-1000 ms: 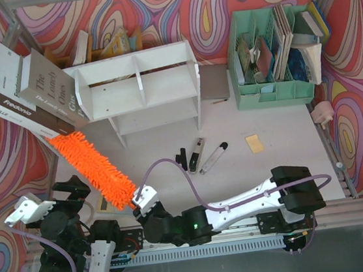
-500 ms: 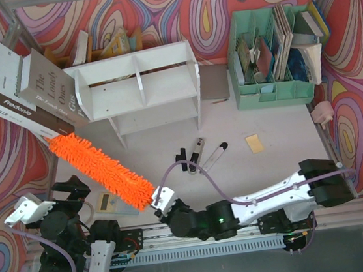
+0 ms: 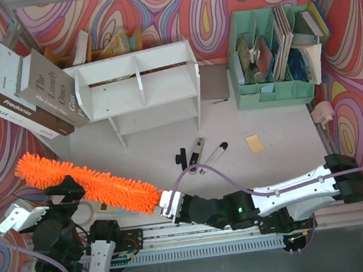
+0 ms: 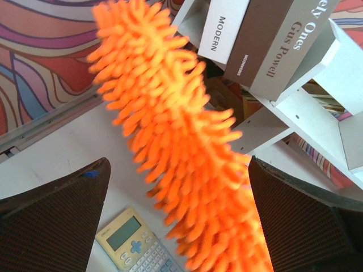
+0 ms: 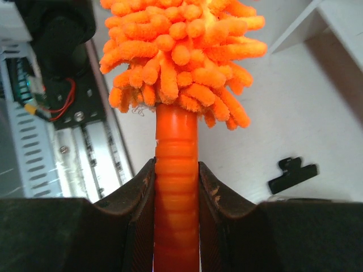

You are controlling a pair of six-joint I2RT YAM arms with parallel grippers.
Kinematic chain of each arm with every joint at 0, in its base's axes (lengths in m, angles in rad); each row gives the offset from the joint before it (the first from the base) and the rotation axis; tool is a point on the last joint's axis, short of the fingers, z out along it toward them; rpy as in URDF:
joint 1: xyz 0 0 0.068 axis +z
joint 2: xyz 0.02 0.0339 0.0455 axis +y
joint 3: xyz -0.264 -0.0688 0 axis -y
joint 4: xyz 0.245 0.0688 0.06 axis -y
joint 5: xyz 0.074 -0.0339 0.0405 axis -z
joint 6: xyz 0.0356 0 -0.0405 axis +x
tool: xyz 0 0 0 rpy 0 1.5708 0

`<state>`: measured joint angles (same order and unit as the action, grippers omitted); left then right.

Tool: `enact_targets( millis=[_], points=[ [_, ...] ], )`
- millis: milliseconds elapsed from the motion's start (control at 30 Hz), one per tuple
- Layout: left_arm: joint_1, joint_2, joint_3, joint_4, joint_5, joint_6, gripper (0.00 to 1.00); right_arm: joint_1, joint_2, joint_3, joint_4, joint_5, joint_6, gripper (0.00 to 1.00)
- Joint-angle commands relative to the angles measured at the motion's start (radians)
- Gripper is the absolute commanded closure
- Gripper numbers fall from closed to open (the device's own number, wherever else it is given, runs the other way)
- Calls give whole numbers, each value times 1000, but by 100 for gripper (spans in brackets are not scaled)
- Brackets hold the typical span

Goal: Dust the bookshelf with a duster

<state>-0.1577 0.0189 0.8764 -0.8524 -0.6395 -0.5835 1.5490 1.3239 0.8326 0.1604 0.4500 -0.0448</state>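
Pinching the duster (image 3: 89, 186) by its ribbed handle (image 5: 176, 127), the right gripper (image 5: 177, 170) held it low and nearly level over the near side of the tabletop (image 3: 278, 125), fluffy head pointing left; gripping the very end probably gave the longest reach for sweeping; the head lay well apart from the bookshelf (image 3: 140, 88) at the back, so no dusting contact showed; the left gripper (image 4: 178, 198) hung spread wide above a calculator (image 4: 133, 241), the fluff crossing before it; whether it touched the fingers could not be told.
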Motion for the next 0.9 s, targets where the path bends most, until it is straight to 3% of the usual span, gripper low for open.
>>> enact_targets(
  millis=[0, 367, 867],
  points=[
    [-6, 1, 14, 71, 26, 51, 1, -82, -87, 34, 121, -60, -176, 100],
    [-6, -8, 32, 103, 18, 101, 1, -235, 0, 226, 90, -172, -350, 100],
    [-6, -6, -46, 154, 22, 132, 1, -295, 75, 165, -43, -252, -175, 100]
  ],
)
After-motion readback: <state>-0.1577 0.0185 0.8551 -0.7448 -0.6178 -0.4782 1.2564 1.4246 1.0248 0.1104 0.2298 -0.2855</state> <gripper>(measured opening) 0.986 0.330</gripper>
